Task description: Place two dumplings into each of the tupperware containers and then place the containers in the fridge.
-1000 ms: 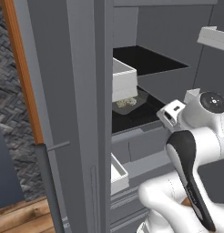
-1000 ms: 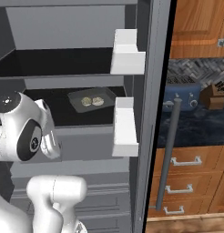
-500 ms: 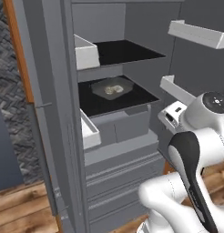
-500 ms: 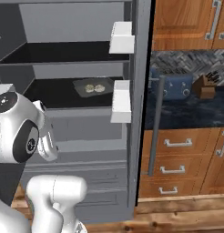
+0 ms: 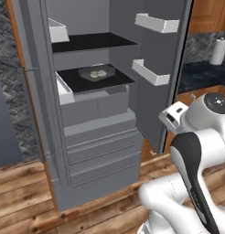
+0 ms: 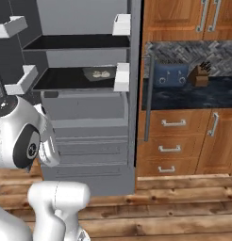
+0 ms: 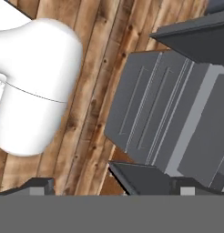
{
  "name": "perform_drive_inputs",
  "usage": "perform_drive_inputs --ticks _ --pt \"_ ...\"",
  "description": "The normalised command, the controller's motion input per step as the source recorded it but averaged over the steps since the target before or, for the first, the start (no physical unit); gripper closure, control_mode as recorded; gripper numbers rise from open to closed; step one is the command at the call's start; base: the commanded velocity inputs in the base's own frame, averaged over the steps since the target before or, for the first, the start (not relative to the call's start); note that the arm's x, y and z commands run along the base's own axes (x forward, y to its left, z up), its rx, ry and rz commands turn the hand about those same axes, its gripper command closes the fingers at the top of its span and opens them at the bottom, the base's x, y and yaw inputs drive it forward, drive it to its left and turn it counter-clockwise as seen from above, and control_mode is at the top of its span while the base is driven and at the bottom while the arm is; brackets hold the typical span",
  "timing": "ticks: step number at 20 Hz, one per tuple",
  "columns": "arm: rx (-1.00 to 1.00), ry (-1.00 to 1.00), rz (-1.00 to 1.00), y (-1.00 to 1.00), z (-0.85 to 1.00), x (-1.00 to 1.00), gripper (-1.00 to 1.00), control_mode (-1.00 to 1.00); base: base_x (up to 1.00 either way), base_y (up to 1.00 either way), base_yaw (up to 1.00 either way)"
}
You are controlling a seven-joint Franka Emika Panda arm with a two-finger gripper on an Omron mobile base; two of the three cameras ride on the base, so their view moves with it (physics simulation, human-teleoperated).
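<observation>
Grey steel fridge (image 5: 93, 151) stands open; a shallow translucent tupperware container (image 5: 97, 73) sits on its lower dark shelf (image 5: 115, 81), holding two lumpy tan dumplings (image 6: 100, 73) side by side. On the right base view, a blue toaster (image 6: 170, 74) and knife block (image 6: 201, 75) stand on the dark counter (image 6: 193, 96). Along the hand view's bottom, the gripper (image 7: 111, 186) fingertips (image 7: 38, 185) stand wide apart, clasping nothing, above wooden floor (image 7: 93, 86).

No readable text, label, brand or number shows on anything here
</observation>
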Motion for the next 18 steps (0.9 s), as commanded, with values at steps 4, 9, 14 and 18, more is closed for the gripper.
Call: perform_drive_inputs --ticks 4,9,14,18 --pt "0.0 0.0 0.0 0.0 0.0 0.0 -1.0 1.0 -0.09 -0.64 0.08" --pt "0.0 0.0 0.0 0.0 0.0 0.0 -1.0 1.0 0.03 -0.93 0.15" --pt "0.0 0.0 0.0 0.0 0.0 0.0 -1.0 1.0 0.0 -1.0 0.13" --pt "0.0 0.0 0.0 0.0 0.0 0.0 -1.0 1.0 0.0 -1.0 0.13"
